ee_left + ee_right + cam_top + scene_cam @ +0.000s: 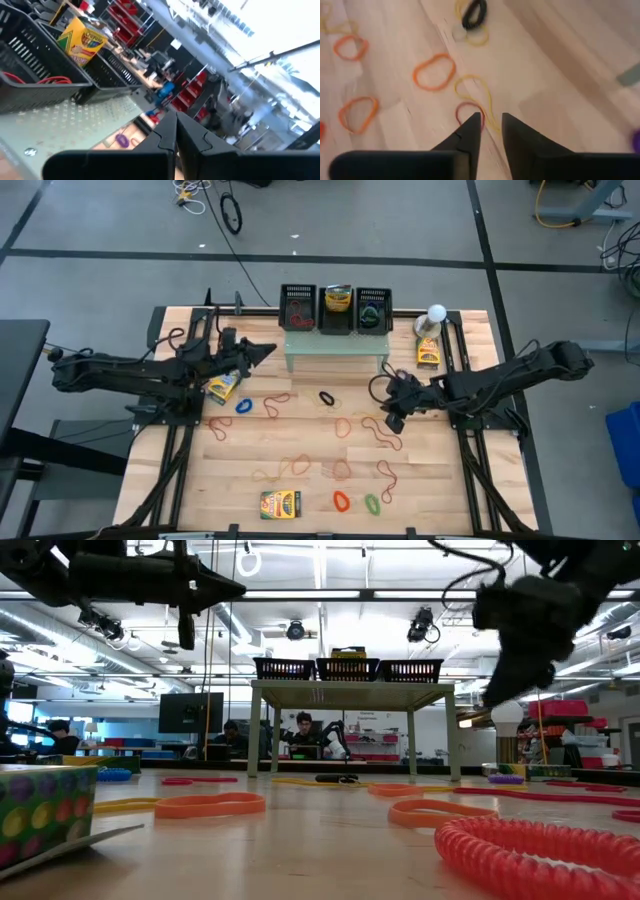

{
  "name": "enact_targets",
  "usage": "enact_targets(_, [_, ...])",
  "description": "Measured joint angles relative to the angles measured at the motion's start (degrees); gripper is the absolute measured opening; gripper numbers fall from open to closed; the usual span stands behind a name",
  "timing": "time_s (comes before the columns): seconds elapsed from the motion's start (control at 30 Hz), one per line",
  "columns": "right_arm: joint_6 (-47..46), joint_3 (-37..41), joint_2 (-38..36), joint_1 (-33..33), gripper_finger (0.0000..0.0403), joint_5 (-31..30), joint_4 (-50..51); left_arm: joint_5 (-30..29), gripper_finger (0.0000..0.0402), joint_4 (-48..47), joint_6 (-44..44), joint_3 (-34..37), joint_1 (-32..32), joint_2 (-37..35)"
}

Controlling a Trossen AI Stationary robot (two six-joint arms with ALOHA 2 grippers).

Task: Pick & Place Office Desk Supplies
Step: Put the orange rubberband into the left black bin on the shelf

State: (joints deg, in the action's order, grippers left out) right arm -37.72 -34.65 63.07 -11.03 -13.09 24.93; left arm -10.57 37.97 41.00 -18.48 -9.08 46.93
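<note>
Left wrist view. The left gripper (176, 131) shows its jaws pressed together, nothing between them. Beyond the jaws stands a pale green perforated stand (65, 117) carrying black baskets: one basket (30, 75) holds red rubber-band loops (47, 79), its neighbour (112, 70) a yellow crayon box (82, 40). A purple loop (121, 140) lies on the table past the stand.

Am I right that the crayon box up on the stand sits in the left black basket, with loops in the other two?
Not quite. The high view shows the crayon box in the middle black basket on the stand. The left basket holds red loops, the right basket a green loop.
</note>
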Motion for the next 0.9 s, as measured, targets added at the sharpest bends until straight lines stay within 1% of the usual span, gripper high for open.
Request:
enact_targets(0.1, [-0.5, 1.4, 0.0, 0.0, 0.0109, 1.2, 0.1, 1.6, 0.0009, 0.9, 0.2, 0.0, 0.0, 1.2])
enact_targets(0.2, [2.5, 1.8, 0.1, 0.1, 0.0124, 1.3, -0.6, 3.6, 0.0009, 0.7, 0.8, 0.0, 0.0, 2.8])
enact_targets(0.27, [3.9, 1.6, 1.0, 0.8, 0.0129, 1.7, -3.0, 5.6, 0.0009, 0.7, 2.0, 0.0, 0.0, 4.1])
enact_targets(0.37, [5.1, 1.6, 3.7, 1.7, 0.013, 3.8, -7.5, 7.4, 0.0006, 0.7, 5.0, 0.0, 0.0, 6.4])
enact_targets(0.5, [1.6, 1.5, 9.5, 2.3, 0.013, 5.6, -15.4, 9.1, 0.0009, -0.2, 5.4, -0.8, 0.4, 10.2])
enact_targets(0.57, [-0.6, 1.5, 12.6, 2.2, 0.013, 5.7, -18.9, 9.2, 0.0014, -0.7, 2.5, -1.7, 1.3, 11.8])
enact_targets(0.67, [-1.9, -1.4, 17.4, 1.9, 0.013, 6.0, -19.6, 11.6, 0.0007, -0.8, -3.2, -2.3, 2.8, 11.9])
enact_targets(0.77, [0.4, -5.9, 22.6, 1.2, 0.013, 5.8, -18.8, 12.5, 0.0005, -1.3, -9.5, -2.2, 4.6, 10.6])
enact_targets(0.9, [0.8, -11.2, 30.1, 1.2, 0.013, 5.8, -16.7, 12.6, 0.0004, -5.4, -16.0, -2.1, 6.8, 6.9])
